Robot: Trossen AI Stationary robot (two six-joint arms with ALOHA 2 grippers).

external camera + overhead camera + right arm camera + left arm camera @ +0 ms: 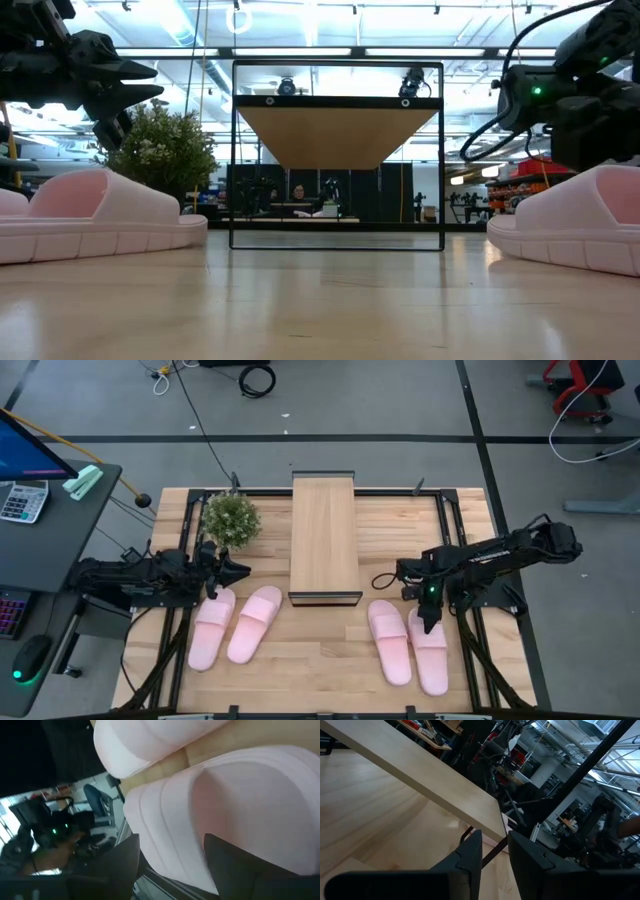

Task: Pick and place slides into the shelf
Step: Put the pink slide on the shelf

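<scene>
Four soft, foam-like pink slides lie in two pairs on the near half of the pale wood table (330, 660). The left pair (232, 625) sits toward the near left corner, the two shoes angled and slightly apart. The right pair (408, 643) sits toward the near right corner, side by side, rounded and thick-soled, each with a wide smooth strap.

Between the pairs, running back to the far edge, stands the shelf (324, 538): a long narrow light-wood plank on a thin black metal frame, open underneath. Bare tabletop lies in front of it and between the pairs.

The right gripper (430, 622) is down over the strap of the outer right slide (240, 810), its fingers spread on either side of it.

The left gripper (238, 570) hangs above the table, just beyond the left pair's far end, its fingers (470, 862) close together with a narrow gap, holding nothing.

A small bushy potted plant (230, 518) stands near the far left corner.
</scene>
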